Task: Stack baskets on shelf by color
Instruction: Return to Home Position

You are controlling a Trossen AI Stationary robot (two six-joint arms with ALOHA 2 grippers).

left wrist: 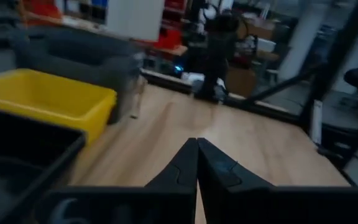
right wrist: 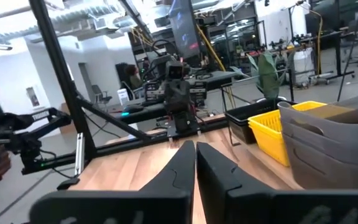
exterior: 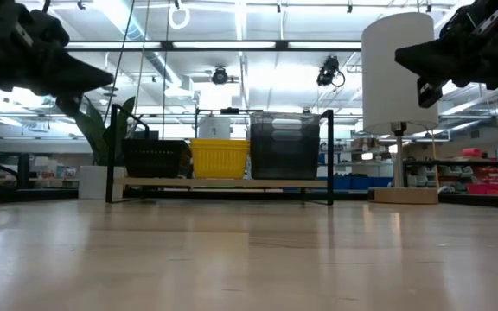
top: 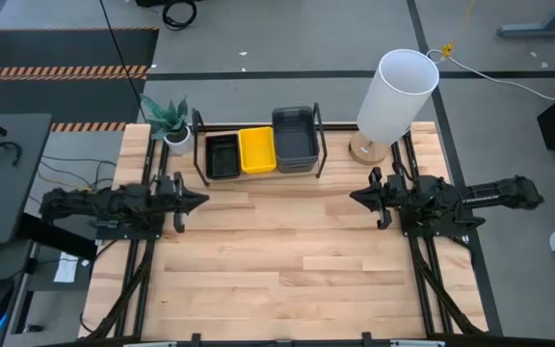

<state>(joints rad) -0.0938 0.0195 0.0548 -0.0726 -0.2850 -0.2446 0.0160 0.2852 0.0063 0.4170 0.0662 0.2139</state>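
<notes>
The baskets [top: 257, 150] sit in a row on the shelf [exterior: 223, 183]. They look light and stiff, and a thin side wall is the best place to pinch them. The left gripper [top: 200, 200] and right gripper [top: 355, 197] hang at the table's sides, empty, fingers pressed together. The low view shows the grey stack [exterior: 284, 145] is tallest.

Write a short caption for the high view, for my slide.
Black, yellow and grey baskets line the shelf; left and right arms wait at opposite table sides.
</notes>
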